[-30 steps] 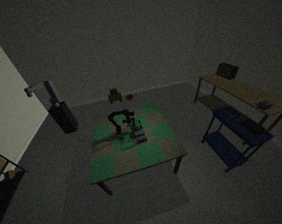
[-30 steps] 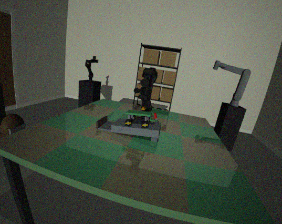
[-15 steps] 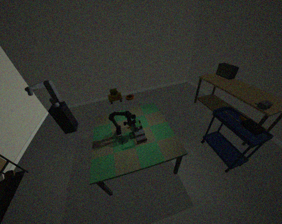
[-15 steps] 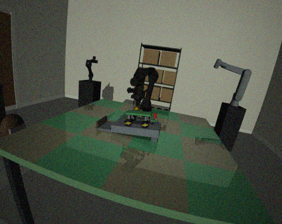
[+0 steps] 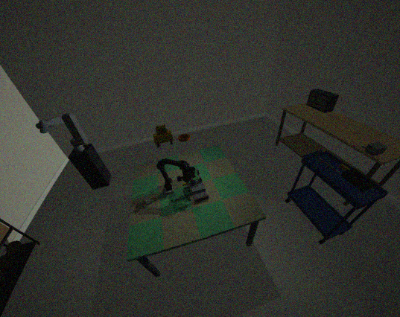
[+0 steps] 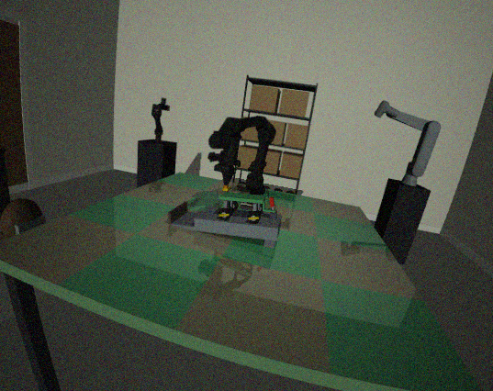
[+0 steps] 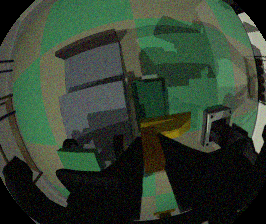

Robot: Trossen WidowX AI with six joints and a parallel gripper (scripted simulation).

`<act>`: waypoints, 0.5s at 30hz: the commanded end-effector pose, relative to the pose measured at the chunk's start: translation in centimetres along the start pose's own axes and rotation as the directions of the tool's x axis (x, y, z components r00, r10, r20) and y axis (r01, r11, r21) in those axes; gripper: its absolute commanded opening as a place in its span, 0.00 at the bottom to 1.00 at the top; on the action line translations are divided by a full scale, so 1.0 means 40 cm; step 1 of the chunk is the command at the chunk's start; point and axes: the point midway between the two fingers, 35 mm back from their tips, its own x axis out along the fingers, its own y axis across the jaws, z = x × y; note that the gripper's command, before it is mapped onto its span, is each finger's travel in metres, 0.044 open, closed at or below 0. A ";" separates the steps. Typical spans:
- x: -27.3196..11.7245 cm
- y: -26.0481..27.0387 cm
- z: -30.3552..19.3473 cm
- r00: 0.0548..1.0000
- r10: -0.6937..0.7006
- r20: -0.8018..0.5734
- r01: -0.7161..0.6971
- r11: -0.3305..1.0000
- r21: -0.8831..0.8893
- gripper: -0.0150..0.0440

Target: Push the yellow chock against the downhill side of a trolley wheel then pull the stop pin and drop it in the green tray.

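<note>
My gripper [image 7: 149, 139] [image 6: 225, 184] is shut on the orange handle of the yellow chock [image 7: 173, 125] [image 6: 225, 188]. It holds the chock just above the table, at the far side of the grey ramp [image 6: 235, 226] [image 7: 91, 88] [image 5: 197, 191]. The green-decked trolley [image 6: 242, 198] stands on the ramp with yellow-hubbed wheels. The red-headed stop pin [image 6: 272, 202] stands at the trolley's right end. The green tray [image 7: 150, 97] lies beside the ramp, just ahead of the chock in the wrist view. The trolley's wheels are too dark to make out in the wrist view.
The ramp has a dark end bar [image 6: 178, 212] [image 7: 89, 44] at its low left end. The small grey bracket right of the chock is part of my arm's base. A brown dome [image 6: 19, 213] sits near the table's left edge. Other robot arms on pedestals stand off the table.
</note>
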 end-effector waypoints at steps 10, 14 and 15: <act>0.007 0.041 0.128 1.000 0.006 0.002 -0.006 1.000 -0.004 0.25; 0.007 0.042 0.129 1.000 0.003 -0.004 -0.003 0.997 0.078 0.25; 0.007 0.042 0.129 1.000 0.002 -0.006 -0.002 0.994 0.113 0.25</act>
